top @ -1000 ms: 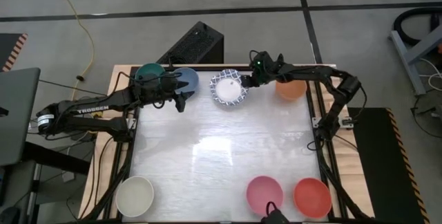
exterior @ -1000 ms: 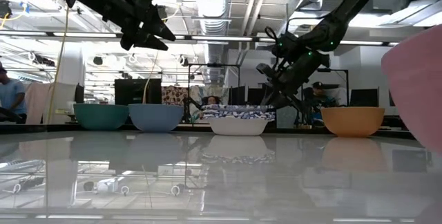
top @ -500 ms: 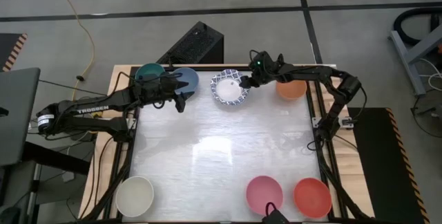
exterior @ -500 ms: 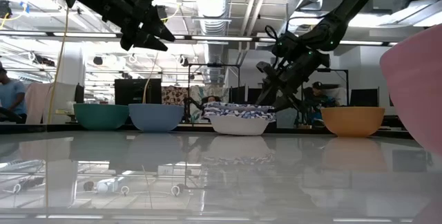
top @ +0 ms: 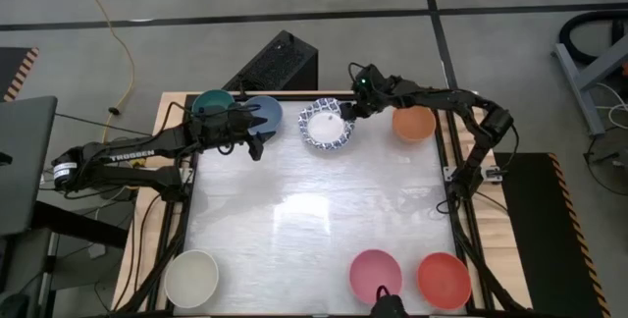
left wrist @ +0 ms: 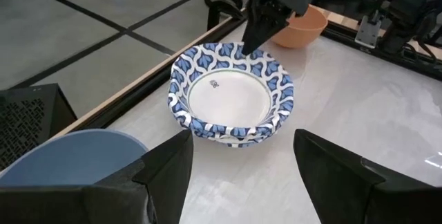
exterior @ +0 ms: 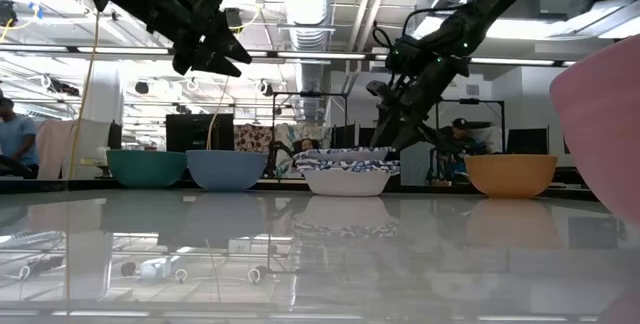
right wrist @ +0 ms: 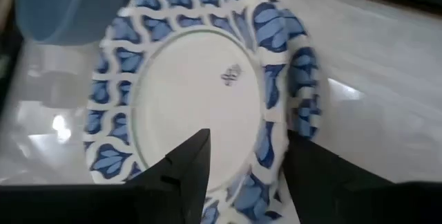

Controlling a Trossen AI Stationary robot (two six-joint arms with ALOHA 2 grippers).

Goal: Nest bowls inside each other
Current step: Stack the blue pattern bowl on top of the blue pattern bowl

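Bowls sit along the table's far edge in a row: teal bowl (top: 211,103), blue bowl (top: 266,112), the white stack with blue patterned rims (top: 326,127), then the orange bowl (top: 414,122). On the near edge we've got a cream bowl (top: 191,277), pink bowl (top: 376,272) and red bowl (top: 444,279). The right gripper (top: 350,112) hangs just above the patterned stack's rim, fingers spread, nothing held. We see the rim showing between its fingers (right wrist: 190,165) in the right wrist view. The left gripper (top: 257,148) hovers by the blue bowl, jaws wide apart and empty.
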